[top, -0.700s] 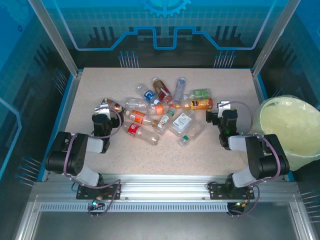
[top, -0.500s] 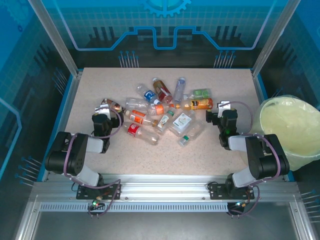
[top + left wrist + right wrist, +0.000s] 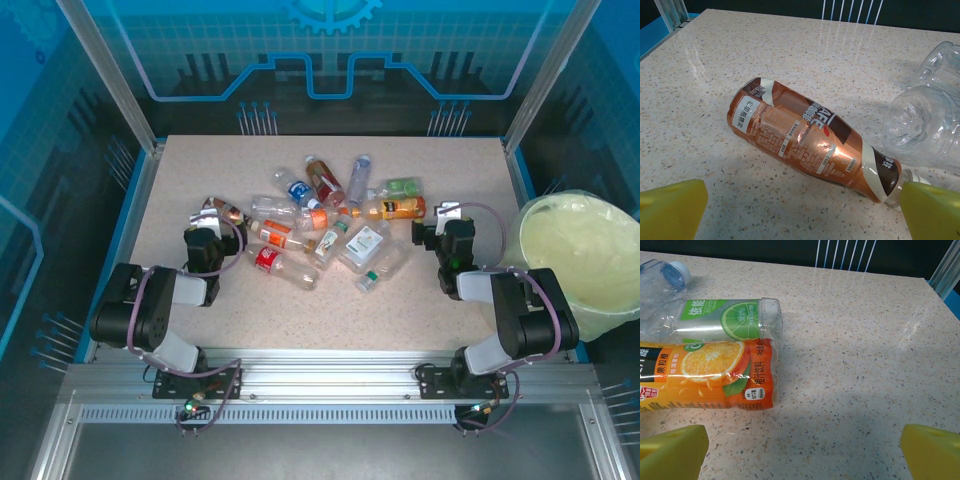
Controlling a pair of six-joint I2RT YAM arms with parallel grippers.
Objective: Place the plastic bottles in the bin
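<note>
My left hand point(image 3: 800, 202) is wide open and holds nothing. Its two yellow fingers point(image 3: 670, 210) sit low over the tabletop point(image 3: 705, 60). The brown bottle point(image 3: 805, 137) lies flat just in front of the hand, in line with the gap. The bottle is slanted. Its bottom points up and to the left, and its cap end points down and to the right, very close to the right finger. I think I'd have to turn the wrist a bit so the fingers close across the bottle and not along it.

My right hand point(image 3: 802, 442) is wide open and empty too. The orange juice bottle point(image 3: 705, 375) lies ahead and off to its left, with the green lime bottle point(image 3: 725, 320) right next to it, farther away. Both lie sideways across my view.

From above, the other plastic bottles point(image 3: 330, 220) are in a heap between the two hands. The bin point(image 3: 590, 255) stands past the tabletop's right edge, close beside the right arm point(image 3: 520, 310), so that arm has the short trip.
</note>
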